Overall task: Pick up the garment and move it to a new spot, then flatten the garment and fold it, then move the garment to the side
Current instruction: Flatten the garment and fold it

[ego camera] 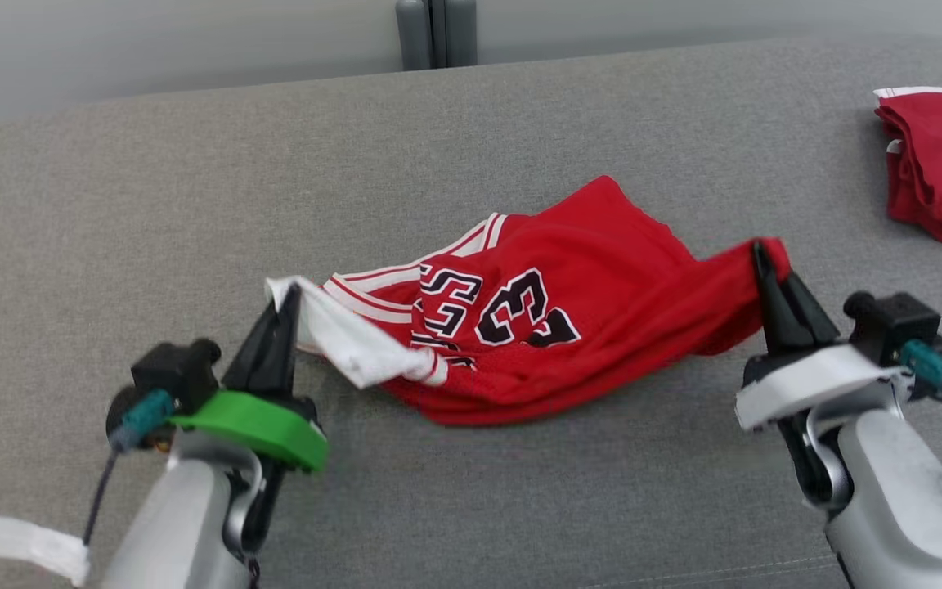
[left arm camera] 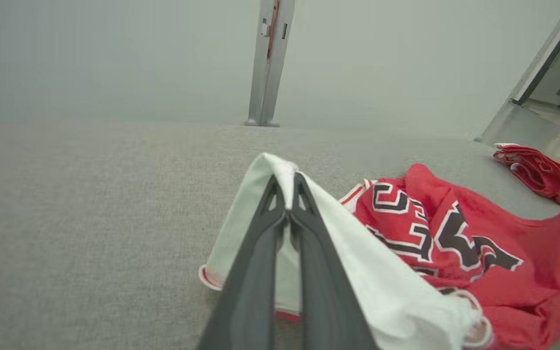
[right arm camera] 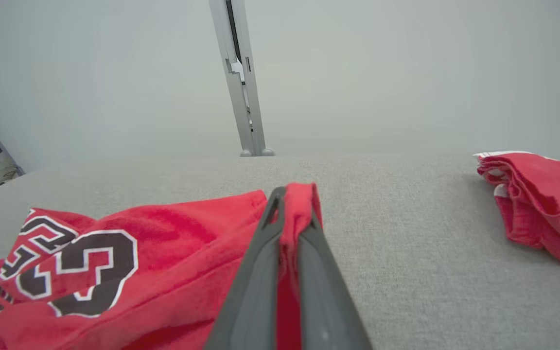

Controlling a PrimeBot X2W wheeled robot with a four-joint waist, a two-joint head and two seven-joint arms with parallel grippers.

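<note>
Gripping the garment (ego camera: 594,245) at both ends, jaws pressed tight: white-lined end in the left gripper (ego camera: 289,294), red corner in the right gripper (ego camera: 760,252), middle sagging crosswise between them on the grey cushion (ego camera: 193,204)

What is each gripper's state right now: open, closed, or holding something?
Left gripper: shut on the red jersey, at a white fold.
Right gripper: shut on the jersey's red corner.

i read a black, white-edged 3 on the crumpled red fabric jersey (ego camera: 602,245); the digit beside it is creased.
</note>
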